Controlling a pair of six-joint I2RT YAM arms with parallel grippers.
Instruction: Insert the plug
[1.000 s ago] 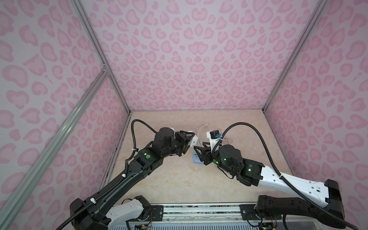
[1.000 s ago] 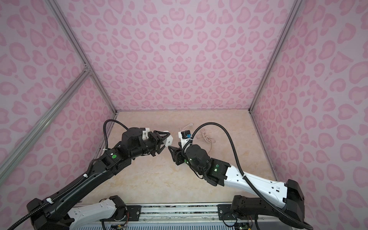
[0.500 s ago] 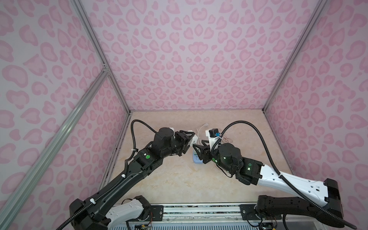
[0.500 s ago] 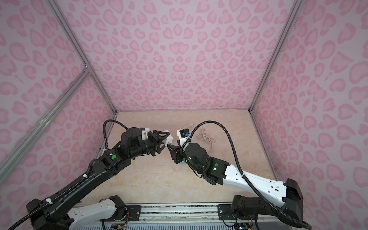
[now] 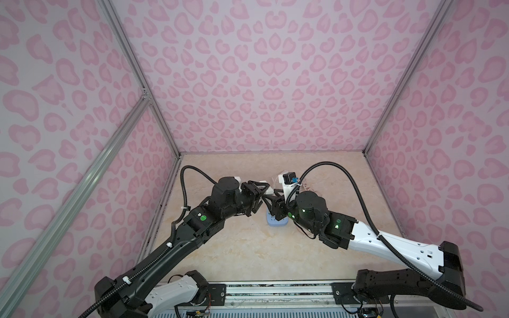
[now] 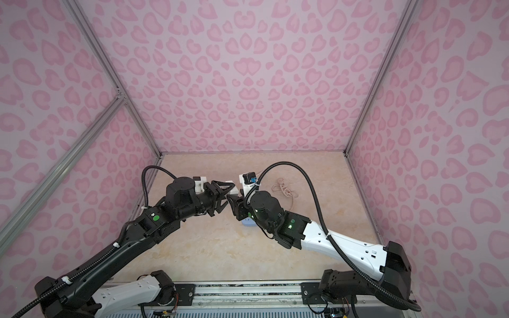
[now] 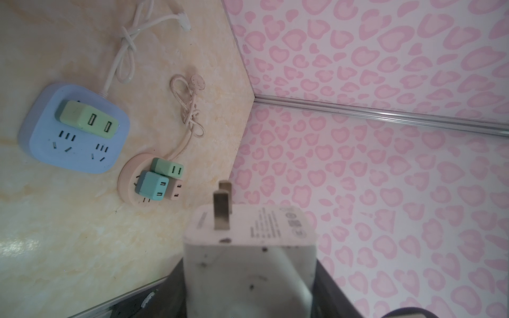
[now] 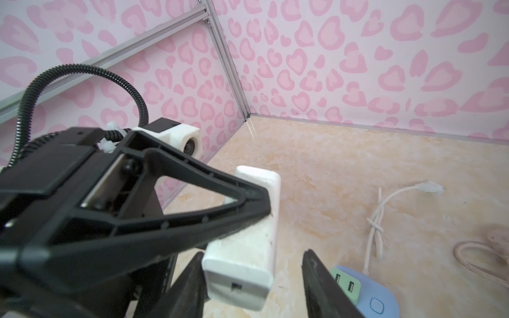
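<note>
On the counter (image 5: 248, 247), the blue power strip (image 5: 272, 223) lies at 6 o'clock of the white plug (image 8: 248, 234), clamped aloft by the left gripper (image 6: 228, 192). The right gripper (image 8: 252, 256) has closed in, jaws wide astride it: likely a handover before insertion.

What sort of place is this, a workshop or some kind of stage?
Most likely a small robot test booth. Pink patterned walls on a metal frame enclose a tabletop. A left arm and a right arm stand on a front rail, with a blue power strip between them.
</note>
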